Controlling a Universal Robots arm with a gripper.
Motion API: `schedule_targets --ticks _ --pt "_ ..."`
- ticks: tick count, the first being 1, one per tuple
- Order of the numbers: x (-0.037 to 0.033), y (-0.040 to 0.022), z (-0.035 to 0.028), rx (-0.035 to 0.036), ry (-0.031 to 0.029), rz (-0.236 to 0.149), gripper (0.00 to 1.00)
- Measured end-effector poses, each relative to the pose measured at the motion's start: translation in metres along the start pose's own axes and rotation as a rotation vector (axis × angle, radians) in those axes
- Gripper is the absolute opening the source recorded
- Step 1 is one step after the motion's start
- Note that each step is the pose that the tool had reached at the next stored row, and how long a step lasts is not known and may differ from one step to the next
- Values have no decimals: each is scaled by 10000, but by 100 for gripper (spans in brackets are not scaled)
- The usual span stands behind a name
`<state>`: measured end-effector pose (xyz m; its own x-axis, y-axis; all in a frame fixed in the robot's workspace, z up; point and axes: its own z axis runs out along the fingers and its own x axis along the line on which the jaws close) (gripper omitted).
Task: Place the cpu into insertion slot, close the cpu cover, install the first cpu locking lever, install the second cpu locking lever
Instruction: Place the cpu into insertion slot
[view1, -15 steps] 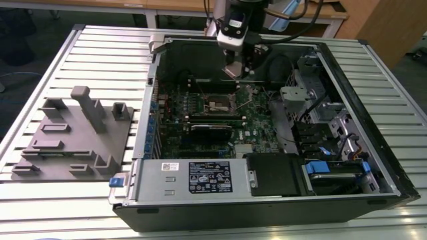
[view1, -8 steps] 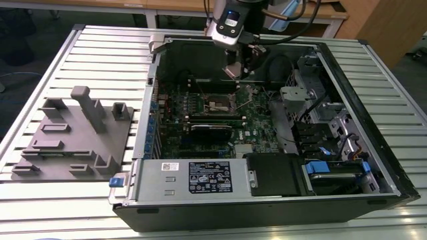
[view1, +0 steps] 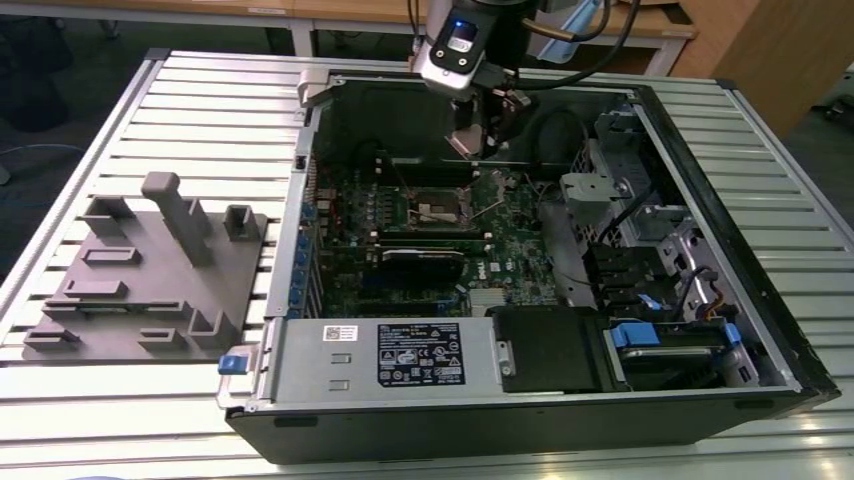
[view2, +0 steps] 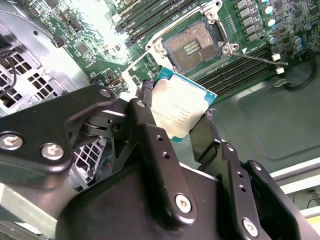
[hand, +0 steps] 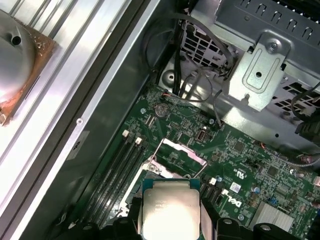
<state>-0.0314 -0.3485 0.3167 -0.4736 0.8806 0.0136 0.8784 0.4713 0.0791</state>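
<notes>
Setting: a slatted metal table carrying an open computer case, its green motherboard exposed, in a room with wooden furniture behind.

Tool: the tool hangs inside the far end of the case, above the board; in both wrist views its two dark fingers are pressed against opposite edges of the chip, gripping it.

Cpu: the cpu, silver top showing, is held between the fingers, in the air and clear of the board.

Insertion slot: the insertion slot lies below and slightly ahead of the tool, its pale pin field bare, with no chip seated.

Cpu cover: the cpu cover appears to be hinged up at the side of the socket, with board visible through its cut-out, so the way down looks open.

Locking levers: one thin lever is swung out to the side of the socket, unlatched; the other cannot be made out with certainty.

Elsewhere: a grey moulded fixture sits on the table, well away from the tool on the exterior view's left.

Progress: judged from this, the chip is picked up and brought near the socket. Seating it, closing the cover and fastening both levers are not yet done.
</notes>
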Motion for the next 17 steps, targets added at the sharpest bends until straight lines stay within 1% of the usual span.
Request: schedule_targets --ticks 17 --pt "0 0 1 -1 -4 45 54"
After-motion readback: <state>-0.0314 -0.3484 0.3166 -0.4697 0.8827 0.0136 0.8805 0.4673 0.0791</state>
